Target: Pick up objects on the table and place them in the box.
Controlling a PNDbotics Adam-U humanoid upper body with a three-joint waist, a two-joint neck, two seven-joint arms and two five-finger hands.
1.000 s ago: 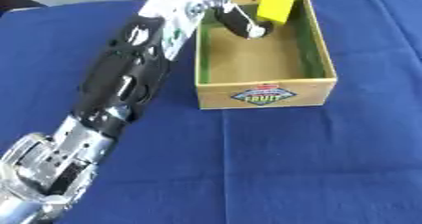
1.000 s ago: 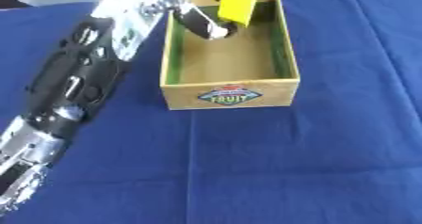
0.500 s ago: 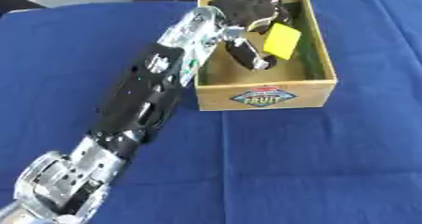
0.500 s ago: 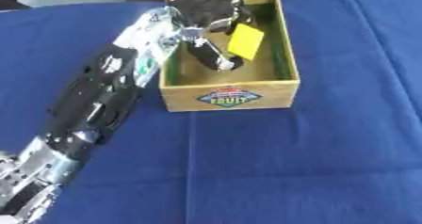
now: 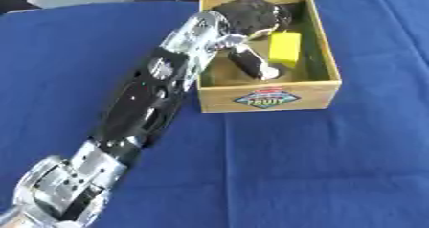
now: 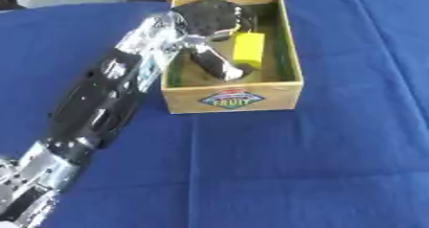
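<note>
Left hand reaches into the box, which sits toward the worktop's far edge. Yellow block is inside the box, low near the middle, just beside the thumb; whether the fingers curled above it actually grip it, cannot tell. Right hand not seen.

Step in hand, by judgement: releasing. To do it well, let the block settle on the box floor, straighten the fingers fully, then lift straight up, clear of the near wall.

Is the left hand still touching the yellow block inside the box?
Cannot tell. In the left eye view the left hand meets the yellow block at its top, but neither contact nor gap shows plainly.
</note>
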